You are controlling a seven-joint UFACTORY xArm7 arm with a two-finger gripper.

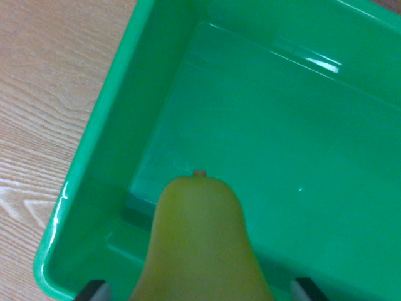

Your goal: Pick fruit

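We look down from the wrist into a green bin (119, 94) that fills most of the view, its glossy floor running from the centre out toward one and three o'clock. A bright glare streak sits on the far inner wall at about one o'clock. The bin's rounded rim sweeps from twelve o'clock down to its corner at about eight o'clock. Beyond that rim, from nine to eleven o'clock, we see the pale wood-grain table (44, 94).

At six o'clock a yellow pear (200, 244) rises into the frame, narrow neck upward, with a small brownish stem tip on top near the centre of the view. Its wide lower body runs off the bottom edge. It lies over the bin's interior as we see it; it is held clear of the floor.

Our gripper (200, 295) shows only as two fingertips (94, 290) at the bottom edge, one at seven o'clock and one at five o'clock, on either side of the pear. Each tip stands a little apart from the fruit's outline, but the claw is clamped on the pear.
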